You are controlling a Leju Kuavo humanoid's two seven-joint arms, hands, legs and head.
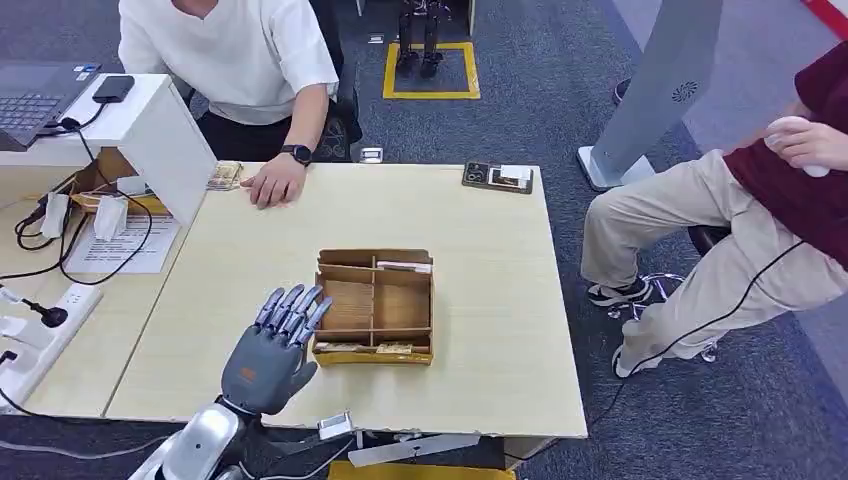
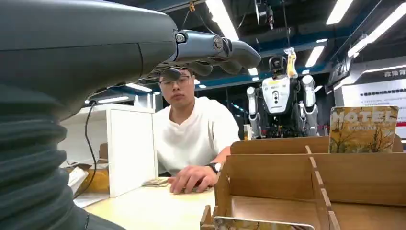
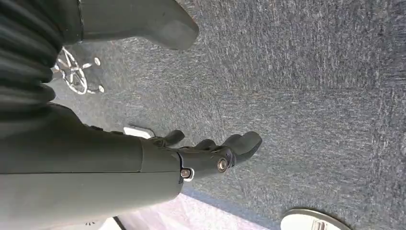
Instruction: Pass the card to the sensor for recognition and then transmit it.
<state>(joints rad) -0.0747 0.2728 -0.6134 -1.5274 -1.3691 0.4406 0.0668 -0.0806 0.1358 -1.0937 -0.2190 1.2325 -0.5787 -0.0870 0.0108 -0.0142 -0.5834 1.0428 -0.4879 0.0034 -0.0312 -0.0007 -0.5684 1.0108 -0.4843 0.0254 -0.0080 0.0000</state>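
Cards (image 1: 404,266) are stood on edge in a divided box (image 1: 375,305) for easy pinching | left hand (image 1: 272,352) is held open, empty, just beside it | right hand (image 3: 210,155) is hung empty, fingers loosely curled, over floor | bench (image 1: 480,300)

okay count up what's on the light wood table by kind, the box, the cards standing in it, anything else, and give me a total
Box: 1, brown, with compartments
Card slots filled: 3, one at the back, two at the front; each may hold several cards
Dark device at the far edge: 1
Card stack by the person's hand: 1
Total: 6
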